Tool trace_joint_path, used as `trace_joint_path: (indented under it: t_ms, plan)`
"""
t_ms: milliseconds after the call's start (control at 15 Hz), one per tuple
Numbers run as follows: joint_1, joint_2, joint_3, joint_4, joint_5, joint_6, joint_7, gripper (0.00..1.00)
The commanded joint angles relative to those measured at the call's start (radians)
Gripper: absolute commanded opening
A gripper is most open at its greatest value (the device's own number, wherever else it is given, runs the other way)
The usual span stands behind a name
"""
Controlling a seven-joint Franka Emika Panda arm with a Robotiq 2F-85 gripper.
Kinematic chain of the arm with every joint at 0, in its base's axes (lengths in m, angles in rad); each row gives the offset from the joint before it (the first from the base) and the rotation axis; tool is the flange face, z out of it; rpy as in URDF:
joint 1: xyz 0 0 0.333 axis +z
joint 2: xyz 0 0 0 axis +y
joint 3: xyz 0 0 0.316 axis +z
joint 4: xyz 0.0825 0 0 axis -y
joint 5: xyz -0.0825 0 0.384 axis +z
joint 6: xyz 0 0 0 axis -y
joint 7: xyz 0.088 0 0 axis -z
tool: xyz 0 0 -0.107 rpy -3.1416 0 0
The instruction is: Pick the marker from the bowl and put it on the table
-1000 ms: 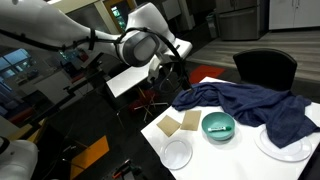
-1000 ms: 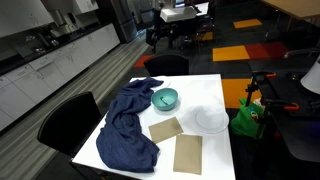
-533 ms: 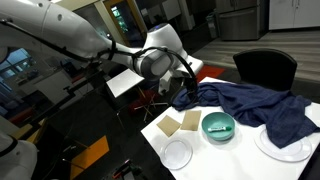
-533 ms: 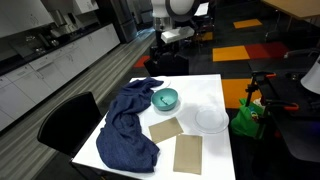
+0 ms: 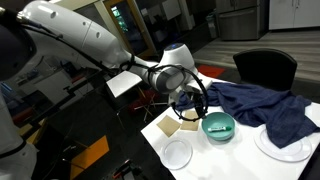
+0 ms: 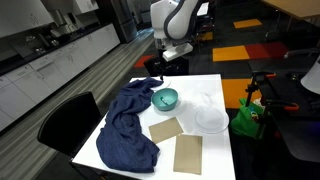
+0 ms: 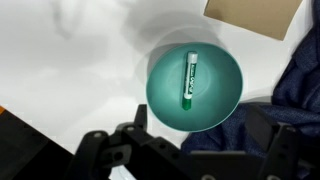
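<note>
The green marker lies inside the teal bowl, roughly upright in the wrist view. The bowl stands on the white table next to the dark blue cloth. It also shows in both exterior views; the marker is small but visible there. My gripper is open and empty, hovering above the bowl with its fingers spread to either side of the bowl's near rim. In the exterior views the gripper hangs high above the table's edge beside the bowl.
A dark blue cloth lies bunched beside the bowl. Tan mats and white plates lie on the table. Black chairs stand around it. A green bag sits on the floor.
The arm has swung in from beyond the table and the gripper has come down over the bowl. The marker, bowl and cloth have not moved.
</note>
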Motion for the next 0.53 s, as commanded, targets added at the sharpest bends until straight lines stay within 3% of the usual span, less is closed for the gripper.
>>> trace_joint_path:
  t_ms: [0,67,467]
  plan:
    - [0.024,0.082,-0.026,0.036,0.028,0.042,-0.016,1.0]
    - [0.029,0.041,-0.028,0.023,0.029,0.0,-0.017,1.0]
    - [0.035,0.059,-0.034,0.029,0.029,0.003,-0.017,1.0]
